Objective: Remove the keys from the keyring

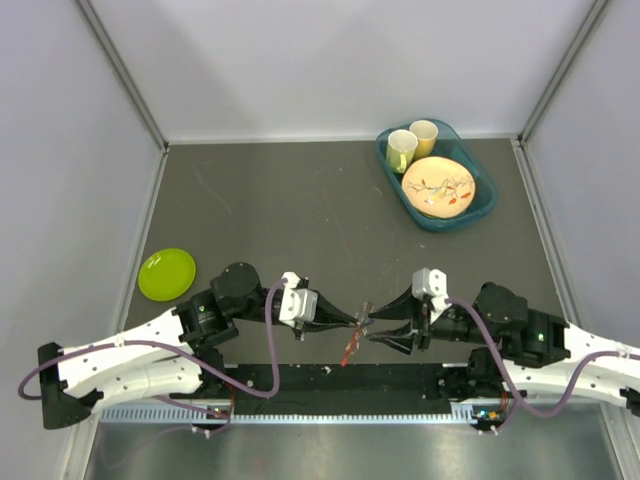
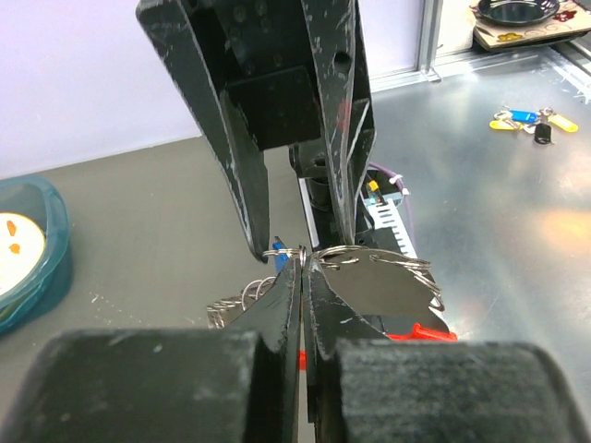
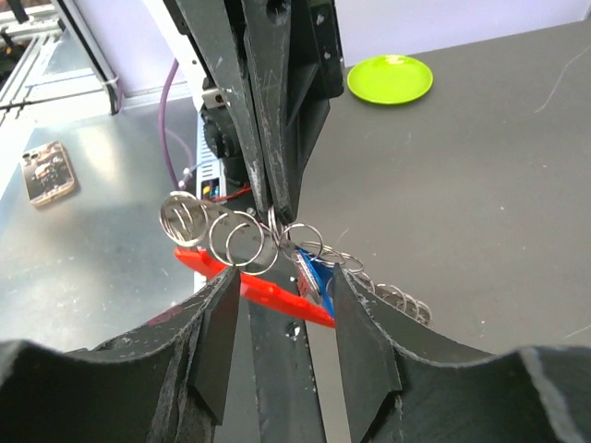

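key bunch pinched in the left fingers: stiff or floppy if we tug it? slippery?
Probably floppy: the keyring is several loose linked wire loops, with the red key and blue key dangling below. Likely slippery: thin shiny metal, pinched only at the tips of the left fingers. Seemingly light, so it should swing rather than resist.

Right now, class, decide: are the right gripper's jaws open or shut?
Open. In the right wrist view a clear gap separates the jaws of the right gripper; the keyring hangs from the left gripper.
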You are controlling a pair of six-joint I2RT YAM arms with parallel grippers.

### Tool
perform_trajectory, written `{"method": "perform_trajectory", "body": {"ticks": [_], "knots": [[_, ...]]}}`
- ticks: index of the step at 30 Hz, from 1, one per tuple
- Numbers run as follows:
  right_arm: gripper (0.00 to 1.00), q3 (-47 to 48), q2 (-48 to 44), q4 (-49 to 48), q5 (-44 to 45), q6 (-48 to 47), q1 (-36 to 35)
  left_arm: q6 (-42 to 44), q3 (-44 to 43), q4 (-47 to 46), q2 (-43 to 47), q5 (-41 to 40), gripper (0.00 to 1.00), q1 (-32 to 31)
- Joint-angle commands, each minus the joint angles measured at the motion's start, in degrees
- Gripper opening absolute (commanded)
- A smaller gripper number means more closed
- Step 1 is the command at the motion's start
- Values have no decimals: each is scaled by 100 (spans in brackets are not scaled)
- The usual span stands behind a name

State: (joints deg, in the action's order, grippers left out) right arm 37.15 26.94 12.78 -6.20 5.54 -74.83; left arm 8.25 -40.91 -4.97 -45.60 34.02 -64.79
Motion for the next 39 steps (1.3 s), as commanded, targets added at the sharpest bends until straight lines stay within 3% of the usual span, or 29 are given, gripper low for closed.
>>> {"method": "perform_trajectory", "body": {"ticks": [1,7,16,32,39], "knots": [[45,3,241,-311,-181,-115,30,-78,4,-592,140,272,0,28],[40,-41,268,-346,-75,-299,21,-78,-14,-549,192,342,0,28],[0,-137,268,-521,-48,-334,21,-113,12,-663,201,149,0,46],[0,-296,611,-742,575,8,30,-737,469,-1797,526,-800,0,160],[0,-234,356,-75,2963,553,21,-316,618,-990,781,-1906,0,239]]}}
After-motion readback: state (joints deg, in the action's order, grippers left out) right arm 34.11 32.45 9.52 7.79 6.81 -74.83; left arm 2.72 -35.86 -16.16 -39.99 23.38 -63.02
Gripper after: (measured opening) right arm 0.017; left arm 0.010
